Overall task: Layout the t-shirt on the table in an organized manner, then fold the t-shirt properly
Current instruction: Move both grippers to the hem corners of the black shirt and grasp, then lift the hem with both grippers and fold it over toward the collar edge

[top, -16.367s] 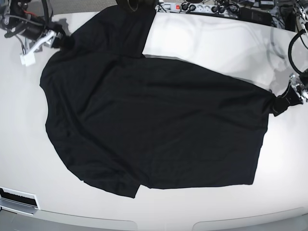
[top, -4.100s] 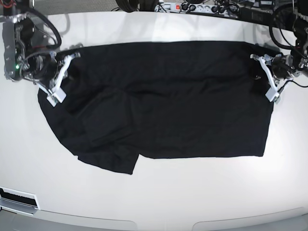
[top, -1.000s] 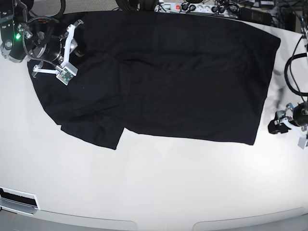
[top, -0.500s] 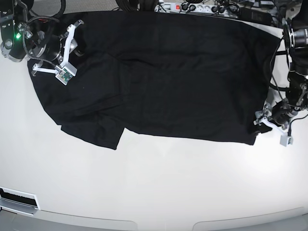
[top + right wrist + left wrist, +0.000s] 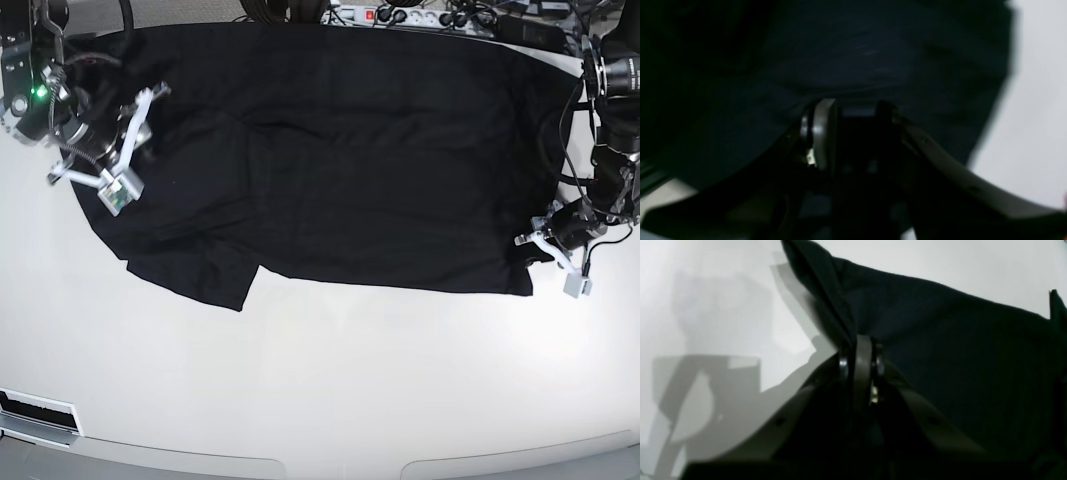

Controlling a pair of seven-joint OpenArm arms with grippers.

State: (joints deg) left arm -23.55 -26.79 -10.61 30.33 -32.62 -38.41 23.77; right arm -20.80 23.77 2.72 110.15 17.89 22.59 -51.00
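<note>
The black t-shirt (image 5: pixel 340 160) lies spread across the far half of the white table (image 5: pixel 320 380), one sleeve (image 5: pixel 205 275) pointing toward the front. At the shirt's lower right corner, my left gripper (image 5: pixel 528 244) is shut on the t-shirt. The left wrist view shows a raised fold of cloth (image 5: pixel 826 313) pinched at that gripper (image 5: pixel 860 346). My right gripper (image 5: pixel 140 110) is over the shirt's left shoulder area. In the right wrist view it (image 5: pixel 853 116) has its jaws partly apart above dark fabric (image 5: pixel 873 53), and no cloth shows pinched between them.
A power strip and cables (image 5: pixel 410 15) line the table's back edge, right behind the shirt. A grey slotted plate (image 5: pixel 38 412) sits at the front left corner. White tabletop runs along the whole front of the shirt.
My left gripper has closed on the shirt's lower right corner. The right gripper has shifted toward the front over the shirt's shoulder. The shirt itself has moved farther back on the table.
</note>
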